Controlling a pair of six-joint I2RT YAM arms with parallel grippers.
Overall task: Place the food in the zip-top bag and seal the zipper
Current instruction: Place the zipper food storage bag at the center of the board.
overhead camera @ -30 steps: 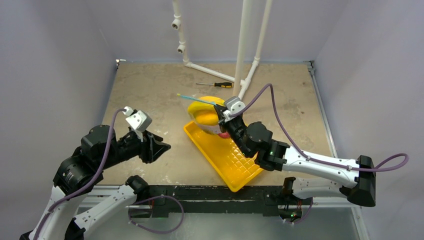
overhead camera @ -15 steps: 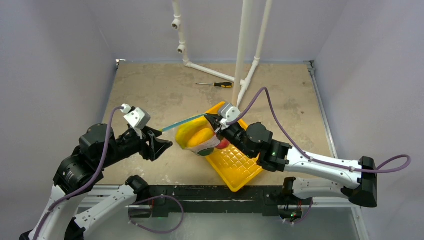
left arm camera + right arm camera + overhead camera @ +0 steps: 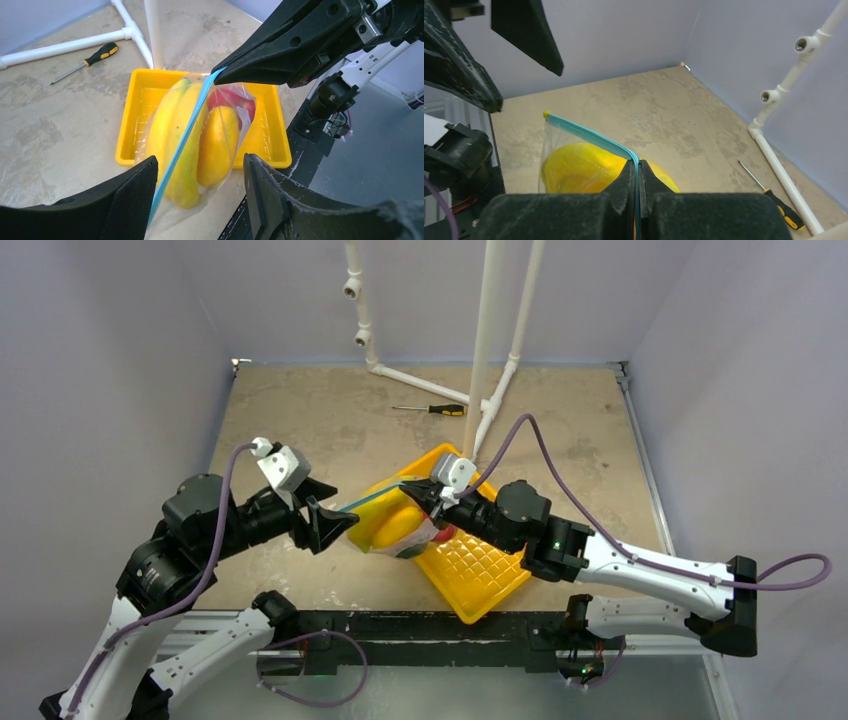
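Observation:
The zip-top bag hangs clear of the table, partly over the left edge of the yellow tray. My right gripper is shut on one end of its teal zipper. Food shows through the plastic: a yellow banana, an orange mango and a red apple. My left gripper is open, one finger on each side of the bag's free end. The zipper runs close to the left finger, and I cannot tell whether they touch.
A black-and-yellow screwdriver lies at the back of the table, beside white pipes that rise from the surface. The tray sits slantwise near the front edge. Grey walls close in both sides.
My right gripper has carried the bag left and nearer, from above the tray's far end towards the left gripper. My left gripper has opened wider and moved up around the bag's free end.

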